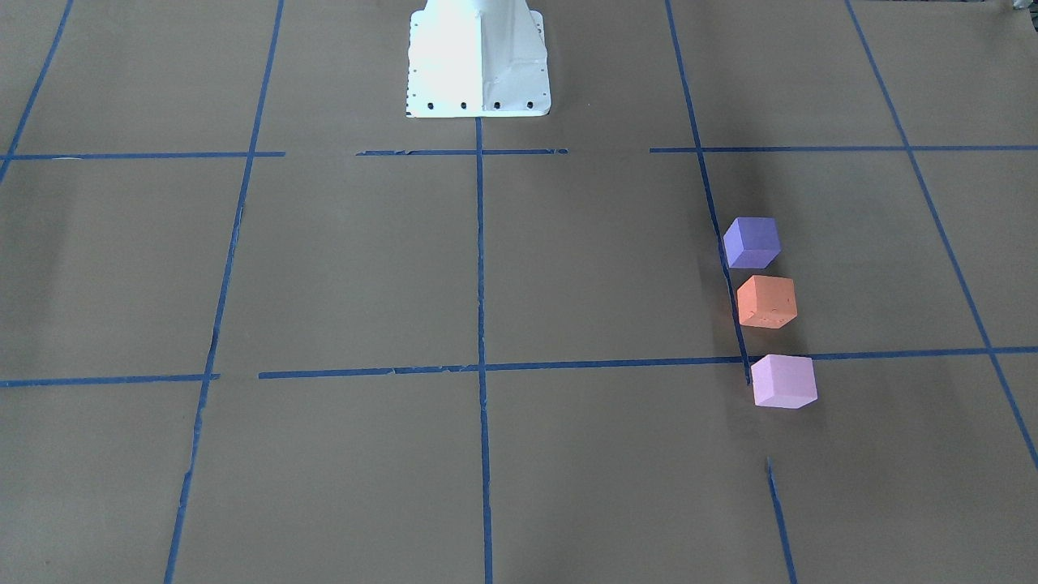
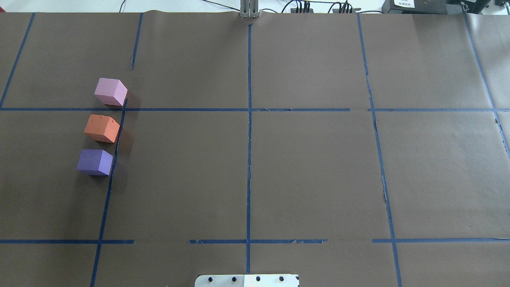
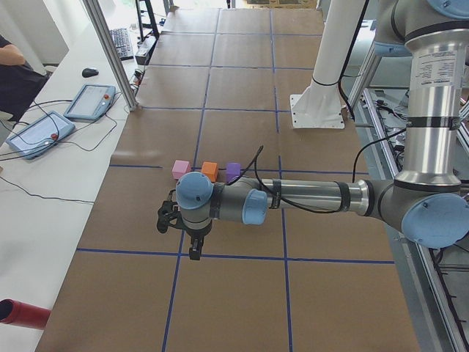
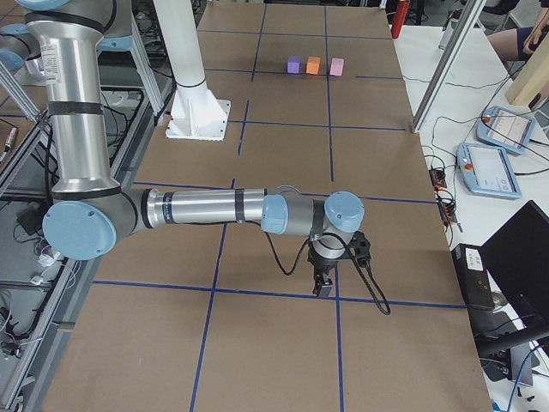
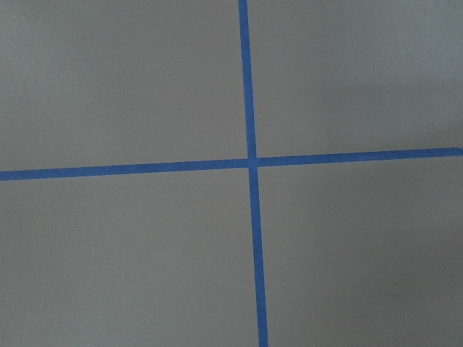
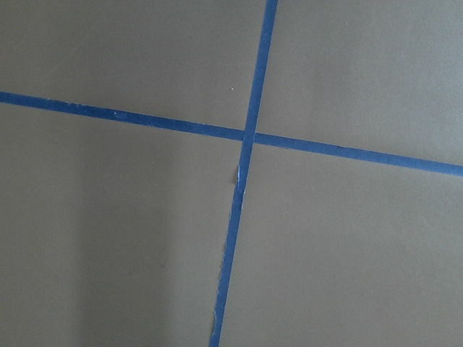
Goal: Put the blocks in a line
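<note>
Three cubes stand in a straight line, close together but apart, along a blue tape line on the robot's left side of the table: the violet-blue block [image 1: 752, 242] [image 2: 95, 162] nearest the robot, the orange block [image 1: 766, 302] [image 2: 102, 128] in the middle, the pale pink block [image 1: 783, 381] [image 2: 110, 91] farthest. My left gripper [image 3: 194, 253] shows only in the exterior left view, well away from the blocks, over bare paper. My right gripper [image 4: 324, 287] shows only in the exterior right view, far from the blocks. I cannot tell whether either is open or shut. Both wrist views show only paper and crossing tape.
Brown paper with a blue tape grid [image 2: 249, 159] covers the table. The white robot base [image 1: 478, 61] stands at the table's middle edge. Teach pendants [image 3: 89, 101] [image 4: 502, 129] and cables lie on the operators' bench beyond the table.
</note>
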{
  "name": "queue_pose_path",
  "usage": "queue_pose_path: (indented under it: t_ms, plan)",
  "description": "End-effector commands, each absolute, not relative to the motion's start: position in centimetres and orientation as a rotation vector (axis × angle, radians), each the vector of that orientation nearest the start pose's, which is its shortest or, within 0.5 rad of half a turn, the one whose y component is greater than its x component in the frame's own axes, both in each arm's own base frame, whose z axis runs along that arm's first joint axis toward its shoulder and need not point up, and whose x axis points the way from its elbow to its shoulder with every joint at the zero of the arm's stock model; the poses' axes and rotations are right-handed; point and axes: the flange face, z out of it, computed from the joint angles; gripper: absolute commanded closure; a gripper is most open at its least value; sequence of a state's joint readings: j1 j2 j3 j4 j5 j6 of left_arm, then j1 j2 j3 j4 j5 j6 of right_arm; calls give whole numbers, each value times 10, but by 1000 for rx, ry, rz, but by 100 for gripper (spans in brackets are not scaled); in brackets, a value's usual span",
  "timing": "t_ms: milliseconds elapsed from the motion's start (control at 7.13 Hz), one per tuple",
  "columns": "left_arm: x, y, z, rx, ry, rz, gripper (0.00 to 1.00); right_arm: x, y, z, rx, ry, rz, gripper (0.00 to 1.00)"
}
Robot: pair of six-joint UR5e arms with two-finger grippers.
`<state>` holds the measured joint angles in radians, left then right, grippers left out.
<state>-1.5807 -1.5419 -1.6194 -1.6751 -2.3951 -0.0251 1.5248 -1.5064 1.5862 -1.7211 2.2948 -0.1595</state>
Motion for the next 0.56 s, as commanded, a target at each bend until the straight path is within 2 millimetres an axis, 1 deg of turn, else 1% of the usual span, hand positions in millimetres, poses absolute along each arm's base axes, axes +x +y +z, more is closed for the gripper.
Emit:
queue_pose_path:
  t_ms: [0,280,421]
  plan:
    - [-65,-486,635,106,822,14,0,44,-515,637,-26,-727,-171,0]
    - [-65,-487,627,113,824,14,0,44,-515,637,-26,-727,-171,0]
    - [-65,-491,624,91,824,6,0,44,-515,637,-26,-727,-171,0]
